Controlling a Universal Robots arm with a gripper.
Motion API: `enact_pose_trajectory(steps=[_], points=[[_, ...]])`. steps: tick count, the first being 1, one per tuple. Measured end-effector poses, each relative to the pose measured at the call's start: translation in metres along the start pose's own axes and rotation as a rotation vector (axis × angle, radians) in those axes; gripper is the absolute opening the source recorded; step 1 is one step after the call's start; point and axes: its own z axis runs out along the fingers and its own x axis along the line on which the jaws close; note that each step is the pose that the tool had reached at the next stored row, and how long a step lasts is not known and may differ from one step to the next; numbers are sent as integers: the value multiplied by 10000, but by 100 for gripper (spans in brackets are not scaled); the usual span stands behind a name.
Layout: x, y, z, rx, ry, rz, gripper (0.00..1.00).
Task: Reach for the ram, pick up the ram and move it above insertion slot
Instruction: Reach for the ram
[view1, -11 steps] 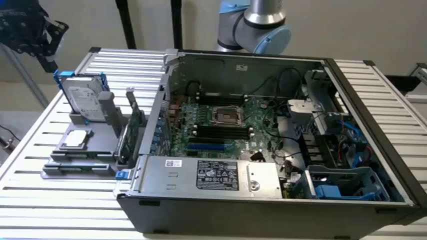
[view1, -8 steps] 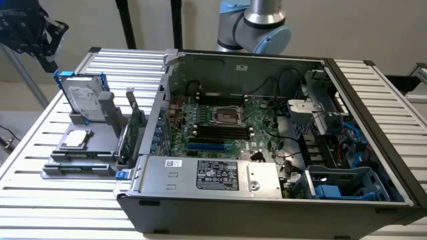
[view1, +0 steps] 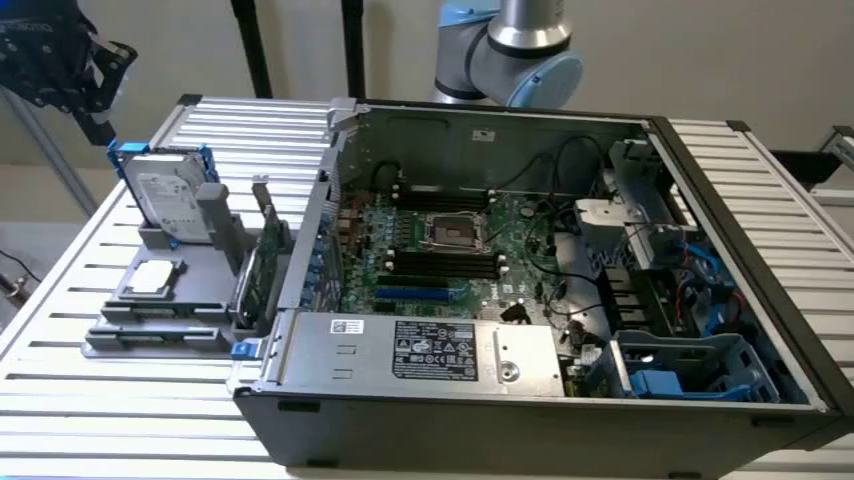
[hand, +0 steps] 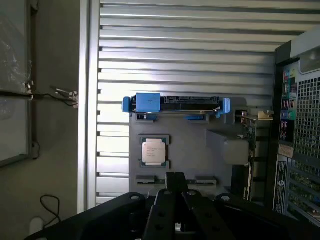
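Note:
My gripper (view1: 96, 122) hangs high at the exterior view's far left, above and behind the grey holder (view1: 200, 290). In the wrist view its dark fingers (hand: 175, 179) are shut together, nothing between them, looking down on the holder (hand: 200, 150). The ram appears as a thin dark strip on edge in the holder's front rails (view1: 158, 332); in the wrist view my fingers cover that spot. The black memory slots (view1: 441, 263) lie on the motherboard inside the open computer case (view1: 400, 440), well to the exterior view's right of the gripper.
On the holder stand a hard drive in blue brackets (view1: 167, 195), a square silver processor chip (view1: 154, 277) and a green expansion card with a metal bracket (view1: 267, 255). The slatted table (view1: 120, 400) carries everything. The arm's joint (view1: 514, 55) rises behind the case.

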Motion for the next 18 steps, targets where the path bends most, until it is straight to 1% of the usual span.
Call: enact_pose_trajectory(steps=[3,5,13,18], points=[[-4,-9,-1,1,2,0,11],[-21,-43,1,-1,-1,0,11],[-70,-313,25,0,1,0,11],[-117,-435,78,-1,0,-13,11]])
